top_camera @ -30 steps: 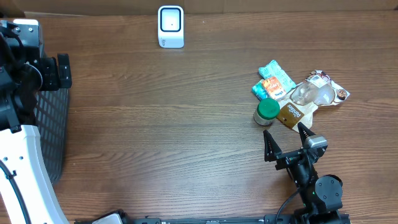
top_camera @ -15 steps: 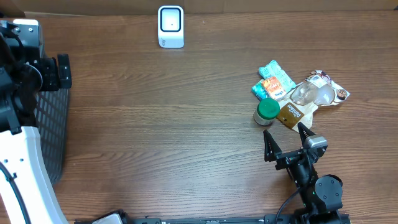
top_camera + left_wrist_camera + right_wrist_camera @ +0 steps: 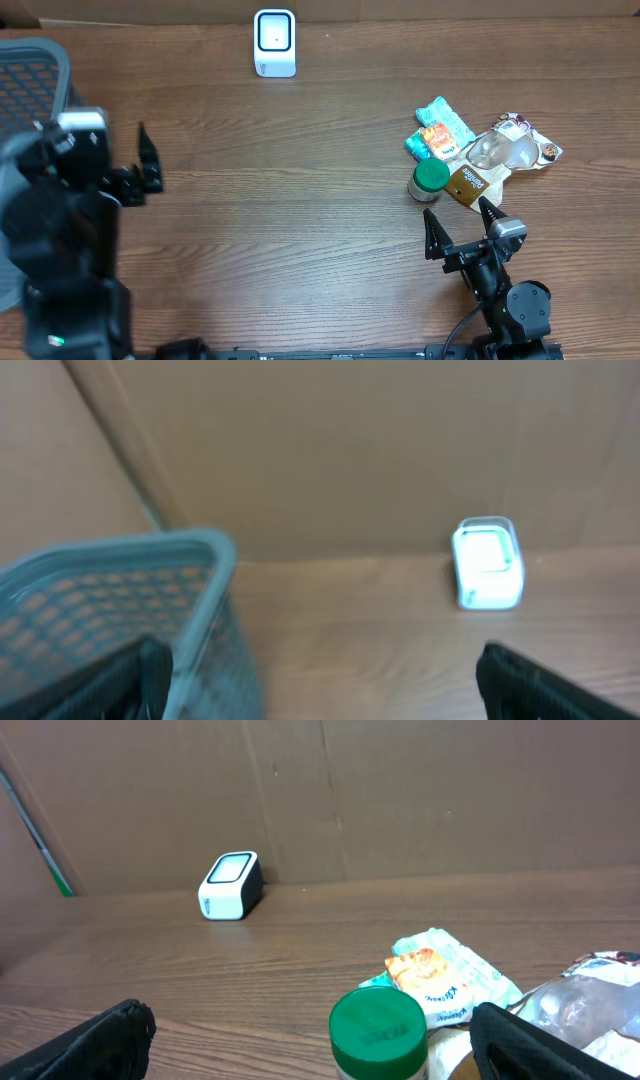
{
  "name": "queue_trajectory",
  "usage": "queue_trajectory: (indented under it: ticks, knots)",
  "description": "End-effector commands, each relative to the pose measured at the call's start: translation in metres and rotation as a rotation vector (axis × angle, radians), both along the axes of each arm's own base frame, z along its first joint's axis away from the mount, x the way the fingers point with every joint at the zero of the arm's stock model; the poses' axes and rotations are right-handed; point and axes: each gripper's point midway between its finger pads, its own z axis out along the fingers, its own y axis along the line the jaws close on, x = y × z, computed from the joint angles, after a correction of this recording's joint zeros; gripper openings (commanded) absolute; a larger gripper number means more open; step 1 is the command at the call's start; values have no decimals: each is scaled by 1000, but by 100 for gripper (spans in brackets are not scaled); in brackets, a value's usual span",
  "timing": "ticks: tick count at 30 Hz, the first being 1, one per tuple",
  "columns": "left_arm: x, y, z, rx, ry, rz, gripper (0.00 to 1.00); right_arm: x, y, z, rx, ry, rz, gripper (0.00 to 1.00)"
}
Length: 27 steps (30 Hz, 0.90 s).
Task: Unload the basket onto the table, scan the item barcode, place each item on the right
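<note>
Since the last frame the left fingers [image 3: 120, 685] swung off the basket [image 3: 100, 580] over the worktop [image 3: 300, 200]. They and the right fingers [image 3: 432, 235] stood spread, empty. The green-lidded jar [image 3: 431, 177] lay right, ungrasped; scanner [image 3: 275, 42] far. Nothing scanned.

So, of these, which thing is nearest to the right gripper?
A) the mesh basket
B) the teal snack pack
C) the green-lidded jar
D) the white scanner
C: the green-lidded jar stands just ahead of the right gripper, whereas the scanner sits far off at the back of the table.
</note>
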Motion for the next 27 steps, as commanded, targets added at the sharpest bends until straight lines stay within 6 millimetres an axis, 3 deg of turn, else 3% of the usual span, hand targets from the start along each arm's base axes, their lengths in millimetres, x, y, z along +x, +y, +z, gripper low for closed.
queue_trajectory:
  ticks: [1,11,23,27]
  knots:
    - [-5,-11,-42,-165,-64,0,99,0,0,-2,-3,-6,-1,100]
    - [-37,-17,-125,-217,-289,-10,99,0,0,-2,-3,-6,-1,100]
    - [-43,-19,-213,-105,-138,-19,100,0,0,-2,-3,-6,-1,100]
    - [-42,-23,-213,-102,-133,-42,100,0,0,-2,-3,-6,-1,100]
